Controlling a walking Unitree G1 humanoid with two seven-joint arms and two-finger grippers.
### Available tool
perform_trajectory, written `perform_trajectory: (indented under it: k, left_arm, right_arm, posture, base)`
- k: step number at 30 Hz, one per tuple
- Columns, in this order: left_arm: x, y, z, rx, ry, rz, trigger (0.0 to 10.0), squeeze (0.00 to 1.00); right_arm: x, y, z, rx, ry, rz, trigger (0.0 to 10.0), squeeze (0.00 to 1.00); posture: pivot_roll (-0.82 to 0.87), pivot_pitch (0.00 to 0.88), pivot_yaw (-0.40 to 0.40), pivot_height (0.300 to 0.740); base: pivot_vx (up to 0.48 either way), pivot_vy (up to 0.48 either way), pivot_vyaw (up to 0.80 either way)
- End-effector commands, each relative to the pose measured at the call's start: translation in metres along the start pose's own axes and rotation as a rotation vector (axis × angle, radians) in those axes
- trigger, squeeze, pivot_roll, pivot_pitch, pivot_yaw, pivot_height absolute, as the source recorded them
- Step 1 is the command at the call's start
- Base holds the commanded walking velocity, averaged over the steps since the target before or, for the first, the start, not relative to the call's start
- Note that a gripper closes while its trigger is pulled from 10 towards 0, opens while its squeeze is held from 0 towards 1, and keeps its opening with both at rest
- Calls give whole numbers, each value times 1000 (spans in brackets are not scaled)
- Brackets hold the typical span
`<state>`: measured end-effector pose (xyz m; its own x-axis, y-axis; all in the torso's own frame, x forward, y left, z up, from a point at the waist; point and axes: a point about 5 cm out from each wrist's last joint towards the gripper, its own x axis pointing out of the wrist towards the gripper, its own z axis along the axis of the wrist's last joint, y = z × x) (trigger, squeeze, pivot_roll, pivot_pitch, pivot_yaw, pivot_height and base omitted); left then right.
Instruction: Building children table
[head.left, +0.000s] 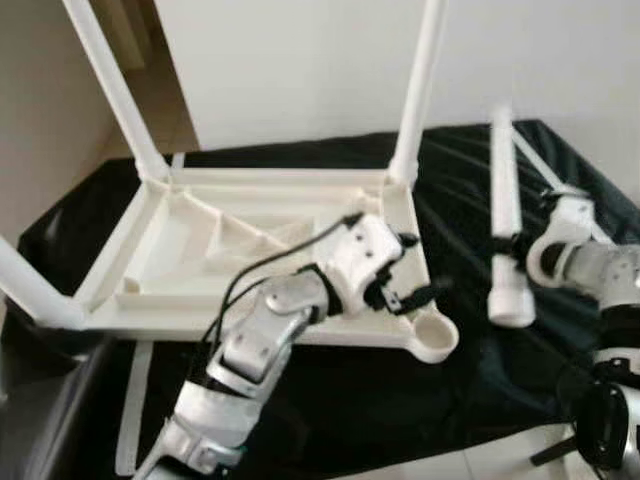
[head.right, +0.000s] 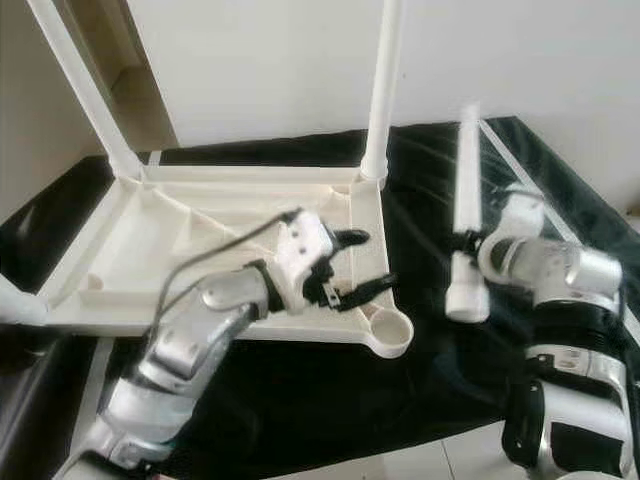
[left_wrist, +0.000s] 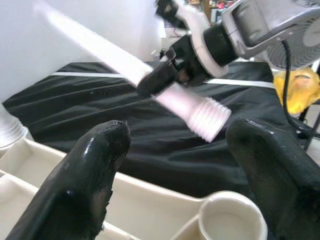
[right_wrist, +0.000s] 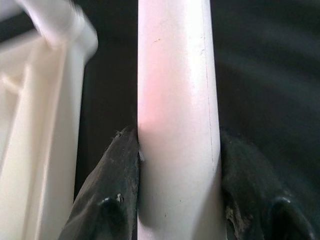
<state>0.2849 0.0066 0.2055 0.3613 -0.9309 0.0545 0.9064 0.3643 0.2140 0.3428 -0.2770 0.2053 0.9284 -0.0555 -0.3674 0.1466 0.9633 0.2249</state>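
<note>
A white plastic children's tabletop (head.left: 160, 250) lies upside down on a black cloth. Three white legs stand in its corners, one at the back right (head.left: 418, 90). The near right corner socket (head.left: 432, 335) holds no leg. My left gripper (head.left: 405, 268) hovers open over the tabletop's right rim, just behind that socket (left_wrist: 227, 217). My right gripper (head.left: 520, 243) is shut on the fourth white leg (head.left: 503, 180), held tilted over the cloth to the right of the tabletop. The leg's threaded end (left_wrist: 207, 117) points down and to the front, to the right of the socket. In the right wrist view both fingers (right_wrist: 117, 195) press the leg (right_wrist: 175, 115).
The black cloth (head.left: 470, 400) covers a low surface that ends at a light floor near the front right. A white wall rises close behind. A yellow object (left_wrist: 300, 90) and a fan sit beyond the cloth in the left wrist view.
</note>
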Motion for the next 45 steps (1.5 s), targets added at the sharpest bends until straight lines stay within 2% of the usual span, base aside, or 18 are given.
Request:
perform_trajectory:
  k: [1,2,3,4,6,7,10,11,16,21,25,29,31,34,36,39,40,45]
  left_arm:
    - [0,14,-5,-12,36,168,10000,0]
    - [4,25,-7,-12,71,210,10000,0]
    - [4,25,-7,-12,71,210,10000,0]
    - [9,37,-6,-16,91,269,10000,0]
    - [16,52,-5,-61,104,347,10000,0]
    - [16,52,-5,-61,104,347,10000,0]
    - [21,61,0,-80,78,391,10000,0]
    - [22,64,1,-59,72,415,10000,0]
    - [22,70,1,1,88,473,10000,0]
    - [25,76,-1,-28,92,486,10000,0]
    - [33,85,-4,-5,127,526,10000,0]
    - [37,86,-1,14,125,524,10000,0]
    - [41,85,2,6,122,486,10000,0]
    - [46,80,5,-37,90,390,10000,0]
    - [47,78,7,-29,73,353,10000,0]
    - [48,81,7,-20,76,361,10000,0]
    - [47,85,7,-9,81,385,10000,0]
    - [47,88,8,18,90,407,10000,0]
  right_arm:
    - [-2,3,6,-8,-60,-3,10000,0]
    - [-6,7,10,-22,-151,-21,10000,0]
    - [-6,7,10,-22,-151,-21,10000,0]
    - [-10,12,15,-74,-245,-57,10000,0]
    - [-13,22,16,-102,-330,-86,10000,0]
    - [-13,22,16,-102,-330,-86,10000,0]
    - [-18,37,14,-99,-440,-92,10000,0]
    - [-20,42,11,-87,-462,-78,10000,0]
    - [-27,52,-1,-91,-509,-19,10000,0]
    - [-33,62,-14,-119,-546,45,10000,0]
    - [-43,87,-29,-181,-588,183,10000,0]
    - [-47,97,-31,-210,-598,253,10000,0]
    - [-50,102,-33,-240,-603,299,10000,0]
    - [-52,106,-35,-267,-607,358,10000,0]
    - [-54,107,-35,-286,-613,387,10000,0]
    - [-57,108,-36,-300,-615,425,10000,0]
    - [-60,110,-36,-308,-614,471,10000,0]
    - [-62,111,-37,-325,-615,502,10000,0]
  posture:
    - [-57,14,-3,740]
    - [-58,15,-3,740]
    - [-58,15,-3,740]
    - [-61,15,-6,740]
    - [-62,14,-5,740]
    - [-62,14,-5,740]
    - [-69,12,-1,740]
    - [-69,11,-1,740]
    - [-75,4,5,740]
    - [-81,0,8,740]
    - [-86,0,10,740]
    - [-90,0,10,740]
    - [-91,0,8,740]
    - [-92,0,7,740]
    - [-94,0,7,740]
    - [-94,0,5,740]
    - [-93,0,5,740]
    - [-93,0,4,740]
  base:
    - [0,0,0]
    - [0,0,0]
    - [0,0,0]
    - [0,0,0]
    - [0,0,0]
    - [0,0,0]
    - [0,0,0]
    - [0,0,0]
    - [0,0,0]
    - [0,0,0]
    - [0,0,0]
    - [0,0,0]
    - [0,0,0]
    - [0,0,0]
    - [0,0,0]
    - [0,0,0]
    - [0,0,0]
    - [0,0,0]
